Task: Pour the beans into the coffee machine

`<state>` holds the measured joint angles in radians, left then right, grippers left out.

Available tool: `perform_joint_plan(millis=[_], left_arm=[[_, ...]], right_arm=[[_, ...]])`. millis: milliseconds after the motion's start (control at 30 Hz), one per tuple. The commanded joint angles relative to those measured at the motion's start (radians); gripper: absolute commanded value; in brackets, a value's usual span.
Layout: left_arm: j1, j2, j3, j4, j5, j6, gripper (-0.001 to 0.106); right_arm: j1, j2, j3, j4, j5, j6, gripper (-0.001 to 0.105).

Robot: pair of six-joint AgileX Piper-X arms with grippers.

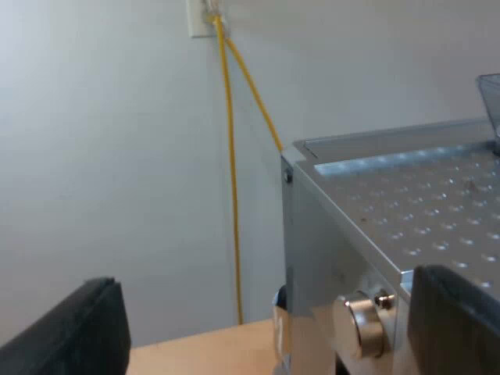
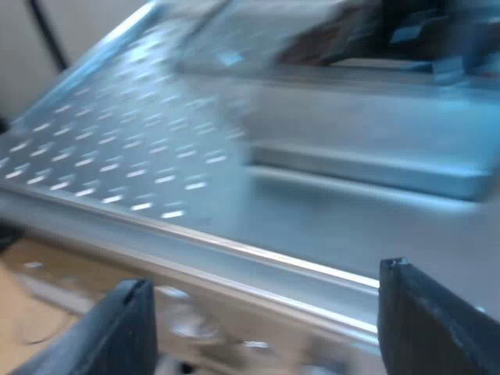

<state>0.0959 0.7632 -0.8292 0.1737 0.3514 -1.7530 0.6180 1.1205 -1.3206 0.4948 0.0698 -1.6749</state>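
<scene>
White painted wall [image 1: 101, 156] stands behind everything in the left wrist view.

Brushed stainless-steel, box-shaped espresso machine [image 1: 367, 234]: its flat top is a dimpled metal plate [image 1: 422, 203], and one top corner points toward me. In the right wrist view the same plate runs away from a bright raised edge of the machine's top.

Light wooden table surface [image 1: 195, 351] carries the machine.

Smoky, translucent bean hopper [image 1: 491, 101] stands on the machine's top, at the far side of the plate from that corner. In the right wrist view it is a blur with a brownish patch inside; I cannot tell whether that is beans.

My left gripper [image 1: 267, 297]: two black fingers spread wide, nothing between them, near the machine's top corner.

My right gripper [image 2: 266, 289]: fingers equally wide apart, empty, over the top's raised edge.

Two thin yellow cables [image 1: 231, 195] drop down the wall from a small white wall plate [image 1: 197, 19].

Round metal knob [image 1: 363, 324] sits on the machine's face just under the corner.
</scene>
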Motion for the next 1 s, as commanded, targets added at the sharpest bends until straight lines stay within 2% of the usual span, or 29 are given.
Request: perform_joint_plan(millis=[33,200,367,500,667,767,1000], left_arm=[[0.001,-0.013,-0.032,0.024,-0.019,-0.013,0.075],[0.001,-0.058,-0.046,0.097,-0.051,-0.011,0.075],[0.001,-0.13,-0.046,0.177,-0.062,0.035,0.075],[0.001,-0.166,-0.049,0.232,-0.081,0.046,0.075],[0.001,-0.203,-0.049,0.28,-0.081,0.046,0.075],[0.001,-0.222,-0.049,0.279,-0.079,0.046,0.075],[-0.026,-0.271,-0.049,0.286,-0.075,0.044,0.075]], right_arm=[[-0.056,-0.071,-0.014,0.056,-0.006,-0.059,0.062],[-0.15,-0.17,-0.014,0.121,-0.006,-0.103,0.062],[-0.282,-0.251,-0.014,0.193,-0.003,-0.132,0.062],[-0.362,-0.278,-0.014,0.226,-0.007,-0.151,0.062],[-0.518,-0.323,-0.014,0.322,-0.061,-0.17,0.062],[-0.566,-0.347,-0.014,0.359,-0.06,-0.176,0.062],[-0.572,-0.407,-0.014,0.406,-0.059,-0.199,0.062]])
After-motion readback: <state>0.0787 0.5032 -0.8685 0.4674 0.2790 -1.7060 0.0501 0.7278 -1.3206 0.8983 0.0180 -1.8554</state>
